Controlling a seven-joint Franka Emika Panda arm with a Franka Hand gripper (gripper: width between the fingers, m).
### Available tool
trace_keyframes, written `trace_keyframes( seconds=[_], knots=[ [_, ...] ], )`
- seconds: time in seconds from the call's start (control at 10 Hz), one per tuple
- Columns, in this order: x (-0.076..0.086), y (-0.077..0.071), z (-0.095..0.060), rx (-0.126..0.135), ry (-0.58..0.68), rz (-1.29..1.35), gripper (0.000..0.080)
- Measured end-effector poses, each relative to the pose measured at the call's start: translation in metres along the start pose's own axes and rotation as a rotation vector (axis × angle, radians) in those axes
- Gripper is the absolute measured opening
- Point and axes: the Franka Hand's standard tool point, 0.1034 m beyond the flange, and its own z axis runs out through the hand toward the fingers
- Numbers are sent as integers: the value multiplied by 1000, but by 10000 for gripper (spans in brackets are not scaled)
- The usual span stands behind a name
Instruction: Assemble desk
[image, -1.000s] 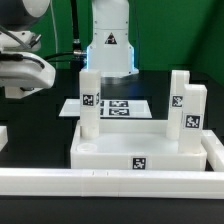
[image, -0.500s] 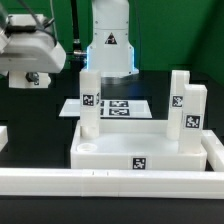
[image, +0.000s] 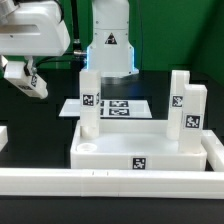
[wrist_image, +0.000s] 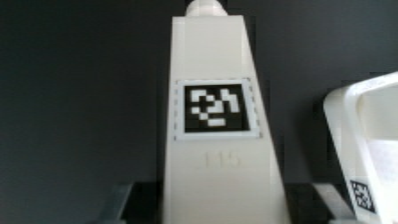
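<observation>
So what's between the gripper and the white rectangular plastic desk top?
Just bare black table, per the exterior view; the gripper, holding a short square white leg, is apart from the desk top.

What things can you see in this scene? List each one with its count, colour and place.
desk top: one, white, on the table inside the rail
standing legs: three, white, tagged, upright on the desk top's corners; one at the exterior view's left, two at its right
held leg: one, white, tagged, between the tool's fingers
marker board: one, white with black tags, flat behind the desk top
rail: one, white, along the table's near edge
table: one, black
robot base: one, white, behind the marker board
tool: one, closed on the held leg, raised at the exterior view's left
</observation>
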Motion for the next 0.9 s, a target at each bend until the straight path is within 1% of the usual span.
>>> trace_keyframes(
  seconds=[0.1, 0.2, 0.3, 0.4, 0.5, 0.6, 0.7, 0.8, 0.9],
  knots=[
    [5, -1, -2, -12, 78, -1, 290],
    [5, -11, -6, -11, 125, -1, 290],
    [13, -22, -15, -12, 221, -7, 290],
    [17, -32, -21, -18, 293, -19, 290],
    [19, -40, -26, -25, 337, -32, 290],
    [26, -41, -32, -55, 436, -49, 290],
    [26, -37, -29, -78, 496, -55, 290],
    [26, -33, -28, -91, 560, -44, 290],
    [26, -31, -27, -100, 590, -42, 290]
  ],
)
